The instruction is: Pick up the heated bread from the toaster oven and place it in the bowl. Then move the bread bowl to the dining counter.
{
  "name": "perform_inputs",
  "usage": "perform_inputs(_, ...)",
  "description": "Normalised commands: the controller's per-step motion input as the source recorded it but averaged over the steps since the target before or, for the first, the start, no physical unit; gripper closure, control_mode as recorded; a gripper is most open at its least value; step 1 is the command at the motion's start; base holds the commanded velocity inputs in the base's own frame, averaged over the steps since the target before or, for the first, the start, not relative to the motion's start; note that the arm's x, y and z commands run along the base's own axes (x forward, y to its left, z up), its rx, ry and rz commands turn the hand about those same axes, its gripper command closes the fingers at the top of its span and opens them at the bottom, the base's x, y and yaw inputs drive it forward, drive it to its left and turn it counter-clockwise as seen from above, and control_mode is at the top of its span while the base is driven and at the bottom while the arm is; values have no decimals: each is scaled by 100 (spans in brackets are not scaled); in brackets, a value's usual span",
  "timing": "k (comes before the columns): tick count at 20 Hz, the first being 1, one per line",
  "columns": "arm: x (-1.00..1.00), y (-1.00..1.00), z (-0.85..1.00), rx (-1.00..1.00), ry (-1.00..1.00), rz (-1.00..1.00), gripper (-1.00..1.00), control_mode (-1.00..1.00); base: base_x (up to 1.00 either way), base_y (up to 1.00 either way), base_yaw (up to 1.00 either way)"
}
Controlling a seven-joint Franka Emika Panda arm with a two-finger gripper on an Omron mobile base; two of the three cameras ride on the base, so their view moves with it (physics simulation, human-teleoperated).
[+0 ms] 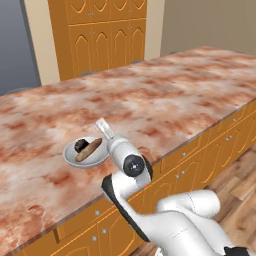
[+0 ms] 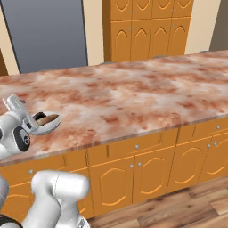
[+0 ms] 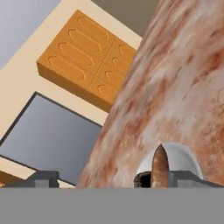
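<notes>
While end effector [image 1: 103, 125] stands spread just beside bowl [image 1: 70, 156] on tabletop [image 1: 165, 95], careless retreat could clip rim, spilling bread [image 1: 80, 146] and stick [image 1: 89, 149].

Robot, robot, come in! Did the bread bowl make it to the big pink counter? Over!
Gripper open, beside the bowl. Bowl sits on the dining counter, dark bread and a tan stick inside. Nothing in the way.

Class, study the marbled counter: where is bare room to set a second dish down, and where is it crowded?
The dining counter is bare from the bowl back to the far edge and rightwards. It is crowded only near the front edge, where the gripper stands by the bowl.
</notes>
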Motion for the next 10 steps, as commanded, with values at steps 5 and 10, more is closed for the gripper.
perform_inputs(5, -100, 0, 87, -2, -35, -12, -100, -100, 0, 0, 0)
perform_inputs(10, -7, -9, 4, 3, -11, -6, -100, -100, 0, 0, 0)
